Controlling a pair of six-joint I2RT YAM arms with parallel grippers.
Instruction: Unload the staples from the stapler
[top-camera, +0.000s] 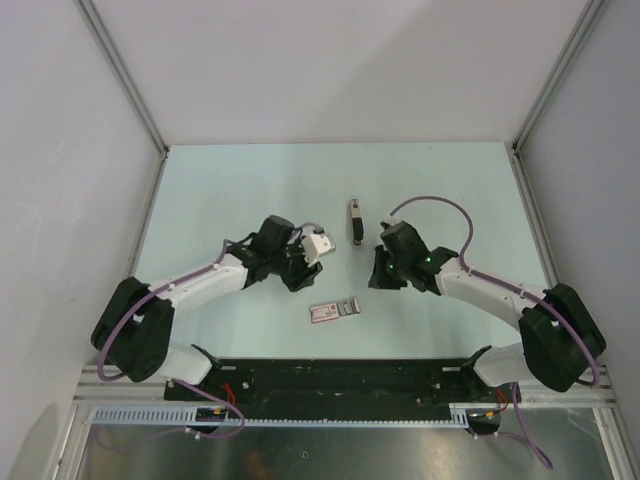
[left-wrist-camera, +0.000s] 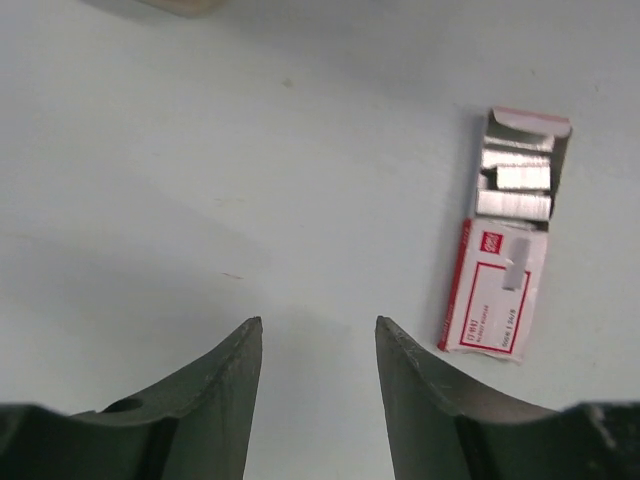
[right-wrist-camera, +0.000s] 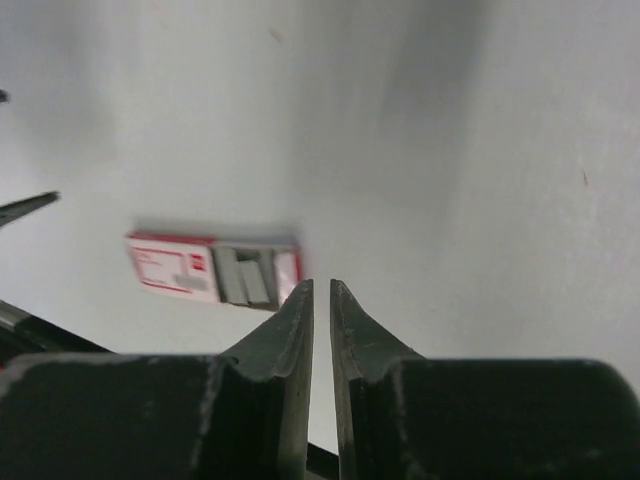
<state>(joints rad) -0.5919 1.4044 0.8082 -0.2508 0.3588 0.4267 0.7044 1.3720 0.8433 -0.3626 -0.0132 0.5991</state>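
From the top camera we've got the stapler (top-camera: 355, 222) lying on the pale table (top-camera: 230, 190), out past both wrists and roughly between them, with neither arm touching it. The only other loose thing is a red-and-white staple box (top-camera: 333, 310), closer to the arm bases and well apart from the stapler.

Only the overhead view shows the stapler for sure. There's a beige blur at the top edge of the left wrist view, but we can't tell what it is. Both wrist cams do catch the box, and the left one shows its flap open with silver staple strips (left-wrist-camera: 515, 180) inside.

The left gripper (left-wrist-camera: 318, 330) is about halfway open and holding nothing. The right gripper (right-wrist-camera: 321, 290) is pinched down to a thin slit, also with nothing in it.
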